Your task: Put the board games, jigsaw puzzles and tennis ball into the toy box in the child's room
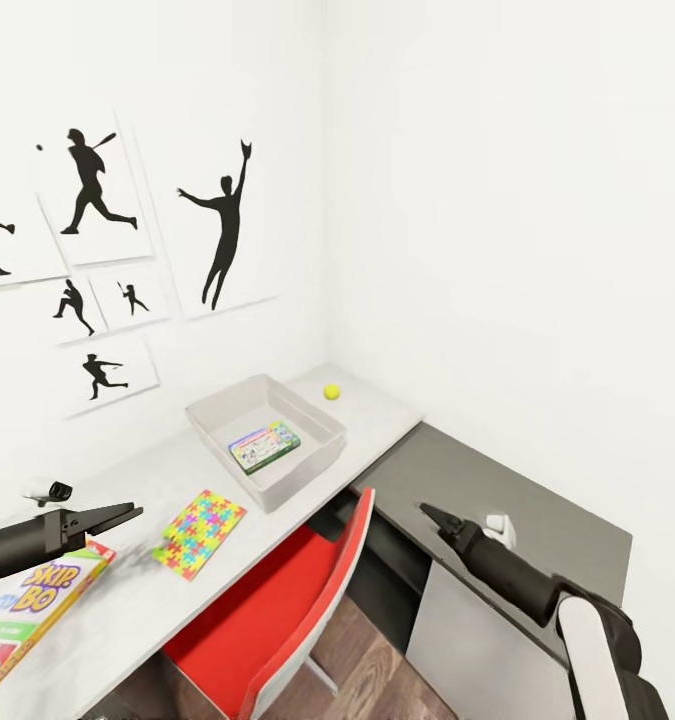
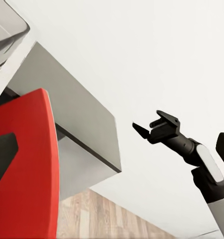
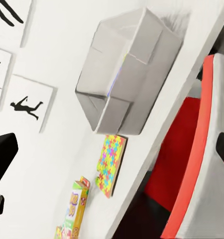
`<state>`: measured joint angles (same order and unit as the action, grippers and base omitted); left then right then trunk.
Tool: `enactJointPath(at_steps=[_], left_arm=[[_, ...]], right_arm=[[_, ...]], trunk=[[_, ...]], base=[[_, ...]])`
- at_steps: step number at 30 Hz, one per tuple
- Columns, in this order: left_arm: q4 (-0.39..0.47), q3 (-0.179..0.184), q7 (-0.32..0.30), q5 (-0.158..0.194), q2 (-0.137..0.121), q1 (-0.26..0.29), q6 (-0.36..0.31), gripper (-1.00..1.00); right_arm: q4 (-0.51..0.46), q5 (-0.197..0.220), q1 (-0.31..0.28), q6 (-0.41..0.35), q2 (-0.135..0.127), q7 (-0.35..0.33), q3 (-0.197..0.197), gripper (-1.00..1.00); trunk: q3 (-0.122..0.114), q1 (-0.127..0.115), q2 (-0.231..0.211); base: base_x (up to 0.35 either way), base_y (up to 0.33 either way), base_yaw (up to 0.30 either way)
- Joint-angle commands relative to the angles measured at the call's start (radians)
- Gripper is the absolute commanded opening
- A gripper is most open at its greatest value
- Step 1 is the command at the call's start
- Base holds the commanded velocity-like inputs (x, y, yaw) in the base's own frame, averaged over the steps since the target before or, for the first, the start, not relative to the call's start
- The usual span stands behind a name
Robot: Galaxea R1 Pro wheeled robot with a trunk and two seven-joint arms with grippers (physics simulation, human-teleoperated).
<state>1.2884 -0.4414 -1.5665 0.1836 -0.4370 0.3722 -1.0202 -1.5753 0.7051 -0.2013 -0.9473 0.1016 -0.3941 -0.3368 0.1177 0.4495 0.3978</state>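
The robot faces a corner of the child's room, where baseball-player silhouette pictures (image 1: 92,185) hang on the white wall. The white counter (image 1: 137,600) runs from about 7 o'clock toward the corner. On it the grey toy box (image 1: 209,412) sits near the middle of the head view, with one board game (image 1: 264,446) lying flat inside. The tennis ball (image 1: 332,391) rests on the counter just beyond the box, at its 1 o'clock. One jigsaw puzzle (image 1: 199,532) lies flat at the box's 7 o'clock, near but apart from it. The Skip-Bo board game (image 1: 22,625) lies at the counter's near end. The left gripper (image 1: 129,515) hovers above the Skip-Bo game, its fingers wide open, holding nothing. The right gripper (image 1: 429,513) hangs over the dark grey unit (image 1: 537,520); its fingers are wide open. A red chair (image 1: 277,620) stands tucked beneath the counter.
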Motion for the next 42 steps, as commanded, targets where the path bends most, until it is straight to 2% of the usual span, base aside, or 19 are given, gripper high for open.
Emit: enactJointPath(at_steps=[1, 4, 9, 14, 22, 42], left_arm=[[0.0, 0.0, -0.004, -0.001, 0.0, 0.001, -0.011, 1.0], [0.0, 0.001, -0.004, -0.001, 0.0, 0.001, -0.011, 1.0], [0.0, 0.0, -0.004, -0.001, -0.001, 0.001, -0.011, 1.0], [0.0, 0.0, -0.004, -0.001, -0.002, 0.001, -0.011, 1.0], [0.0, 0.0, -0.004, -0.001, -0.002, 0.001, -0.011, 1.0], [0.001, -0.011, -0.004, 0.002, -0.005, 0.001, -0.011, 1.0]], right_arm=[[0.0, -0.006, -0.001, -0.009, 0.001, -0.008, -0.011, 1.0], [0.005, -0.005, -0.001, -0.015, 0.001, -0.008, -0.042, 1.0], [0.009, -0.004, -0.001, -0.015, 0.002, -0.01, -0.057, 1.0], [0.009, -0.004, -0.001, -0.013, 0.003, -0.011, -0.059, 1.0], [0.009, -0.004, -0.001, -0.01, 0.003, -0.011, -0.059, 1.0], [0.009, -0.005, -0.001, -0.005, 0.003, -0.011, -0.057, 1.0]], trunk=[[0.002, 0.0, 0.002], [0.001, 0.0, 0.002], [0.001, 0.0, 0.002], [0.001, 0.0, 0.002], [-0.004, 0.0, 0.002], [-0.019, 0.0, 0.002]], base=[[-0.069, 0.0, -0.082], [-0.058, 0.002, -0.04], [-0.145, 0.079, -0.011], [-0.18, 0.127, -0.041], [-0.156, 0.143, -0.215], [-0.01, 0.012, -0.256]])
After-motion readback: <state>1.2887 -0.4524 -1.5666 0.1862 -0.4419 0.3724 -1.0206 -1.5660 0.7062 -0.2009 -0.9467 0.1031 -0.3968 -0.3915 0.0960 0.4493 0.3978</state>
